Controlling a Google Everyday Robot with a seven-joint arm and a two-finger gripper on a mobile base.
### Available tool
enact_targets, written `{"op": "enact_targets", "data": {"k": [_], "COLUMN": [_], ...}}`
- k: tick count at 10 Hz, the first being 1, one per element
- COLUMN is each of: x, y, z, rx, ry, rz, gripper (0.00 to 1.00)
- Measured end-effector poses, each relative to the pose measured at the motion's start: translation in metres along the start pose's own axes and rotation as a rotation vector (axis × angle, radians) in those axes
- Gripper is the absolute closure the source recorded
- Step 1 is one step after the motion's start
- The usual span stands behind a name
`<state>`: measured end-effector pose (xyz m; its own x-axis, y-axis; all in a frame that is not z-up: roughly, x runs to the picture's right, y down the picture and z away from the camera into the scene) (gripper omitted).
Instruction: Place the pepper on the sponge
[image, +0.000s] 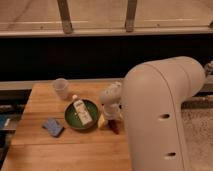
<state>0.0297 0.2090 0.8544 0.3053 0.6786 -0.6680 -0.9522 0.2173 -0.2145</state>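
The pepper (115, 126) is a small dark-red shape on the wooden table (45, 150), just right of the green bowl (72, 120). My gripper (112, 114) hangs directly over the pepper at the end of the big white arm (160, 115), and I cannot tell whether it touches it. The blue-grey sponge (52, 127) lies flat near the table's left side, left of the bowl and well apart from the gripper.
A white bottle (81, 111) lies in the green bowl. A pale cup (61, 88) stands at the back left. A yellowish finger of my gripper shows between bowl and pepper. The arm hides the table's right part. A dark wall runs behind.
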Motion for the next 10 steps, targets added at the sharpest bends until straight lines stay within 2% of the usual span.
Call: {"op": "enact_targets", "data": {"k": [4, 5, 8, 10], "x": [0.008, 0.009, 0.013, 0.013], "y": [-0.003, -0.004, -0.003, -0.008], "z": [-0.008, -0.008, -0.003, -0.008], "rx": [0.013, 0.01, -0.002, -0.005], "ry": [-0.009, -0.01, -0.004, -0.013], "rz": [0.001, 0.004, 0.006, 0.02], "gripper": [0.65, 0.7, 0.71, 0.71]}}
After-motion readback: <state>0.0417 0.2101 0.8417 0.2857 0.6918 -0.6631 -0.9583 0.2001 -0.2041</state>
